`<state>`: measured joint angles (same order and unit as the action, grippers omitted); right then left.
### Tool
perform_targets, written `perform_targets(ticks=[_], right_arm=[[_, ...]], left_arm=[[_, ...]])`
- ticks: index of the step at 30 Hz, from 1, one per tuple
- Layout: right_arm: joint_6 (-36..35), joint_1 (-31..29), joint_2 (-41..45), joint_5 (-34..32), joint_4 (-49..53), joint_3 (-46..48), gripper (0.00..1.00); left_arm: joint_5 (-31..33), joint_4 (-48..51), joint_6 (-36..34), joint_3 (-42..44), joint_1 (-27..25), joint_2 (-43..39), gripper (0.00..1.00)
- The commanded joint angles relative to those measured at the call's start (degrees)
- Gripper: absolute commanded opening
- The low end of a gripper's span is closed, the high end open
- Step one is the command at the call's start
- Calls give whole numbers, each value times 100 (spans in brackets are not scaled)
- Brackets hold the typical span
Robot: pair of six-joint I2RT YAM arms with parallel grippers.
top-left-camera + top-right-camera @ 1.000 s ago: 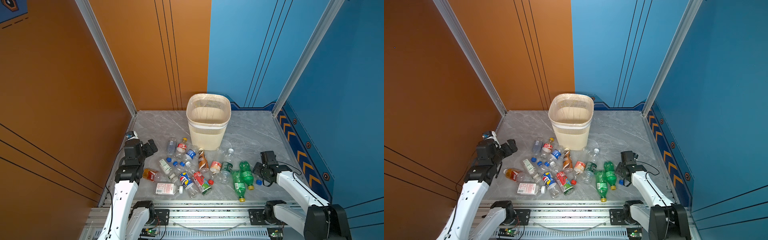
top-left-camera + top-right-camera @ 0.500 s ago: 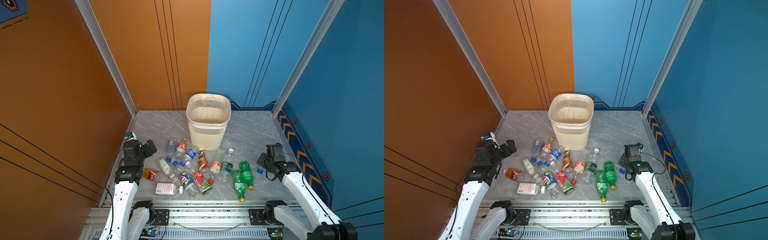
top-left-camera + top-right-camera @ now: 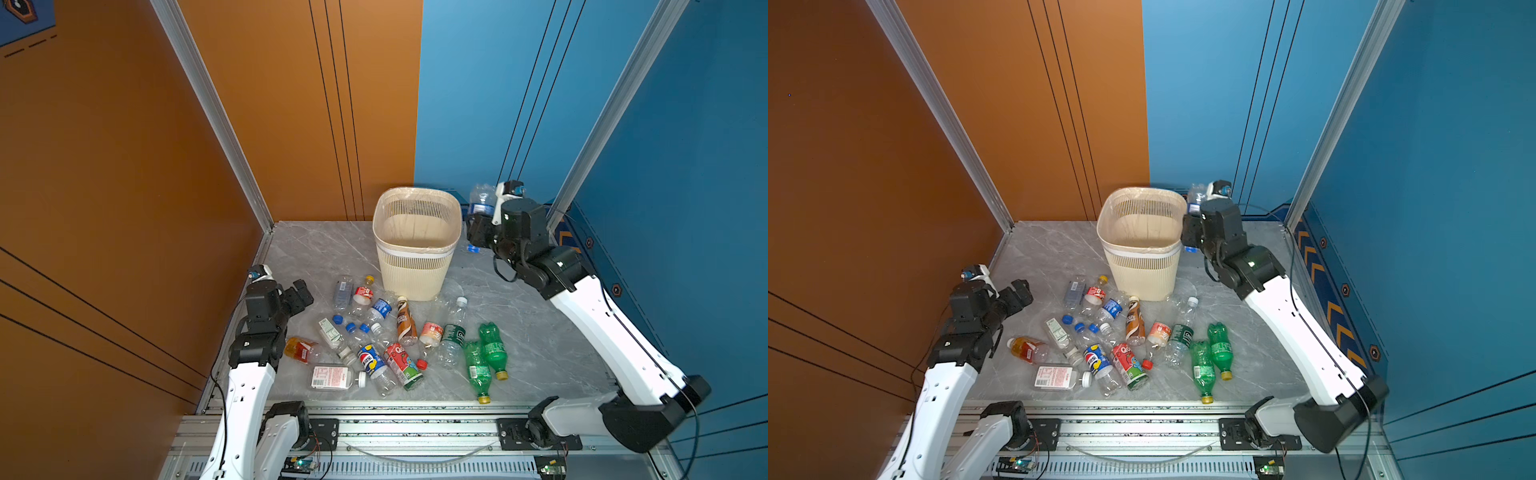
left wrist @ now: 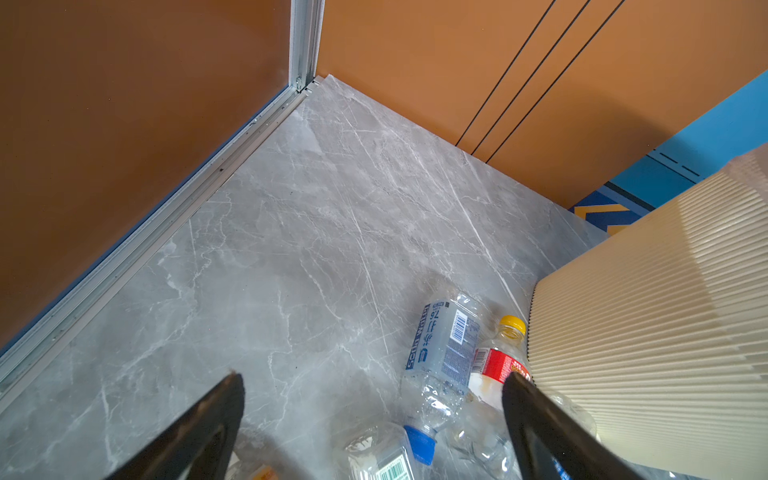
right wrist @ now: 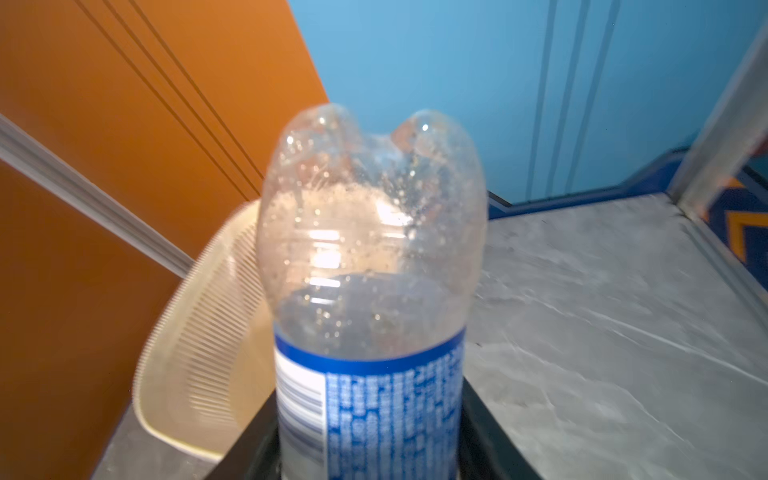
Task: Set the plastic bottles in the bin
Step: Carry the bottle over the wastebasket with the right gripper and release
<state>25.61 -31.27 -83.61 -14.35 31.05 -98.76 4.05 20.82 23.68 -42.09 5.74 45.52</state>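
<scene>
Right claw [image 3: 478, 227] clamped on clear blue-label bottle [image 3: 482, 198]: label end sits between the jaws, base sticks out past them. Bottle is held aloft just beside the bin [image 3: 415, 270] rim, on its right, not over the opening. Left claw [image 3: 300, 296] jaws wide apart, empty, near other bottles [image 3: 405, 324] lying on the tabletop. One second earlier the right claw sat low by the green bottles [image 3: 490, 349]; now it is up at rim level.

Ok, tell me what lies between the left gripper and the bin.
Past bare marble tabletop from the left gripper lie two bottles: a clear grey-labelled bottle, then a red-labelled yellow-capped bottle beside the bin. Both top views show it.
</scene>
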Motion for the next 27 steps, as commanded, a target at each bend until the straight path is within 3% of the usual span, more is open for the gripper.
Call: perform_targets(ticks=[1, 10, 27], right_arm=[[-268, -92, -902, 299, -116, -1056, 44], [-284, -73, -2940, 636, 417, -3222, 44], [-232, -342, -3270, 749, 507, -2801, 45]], left_arm=[[-46, 45, 36, 76, 54, -71, 98], [-197, -21, 23, 69, 87, -112, 98], [-273, -41, 119, 91, 209, -20, 98]])
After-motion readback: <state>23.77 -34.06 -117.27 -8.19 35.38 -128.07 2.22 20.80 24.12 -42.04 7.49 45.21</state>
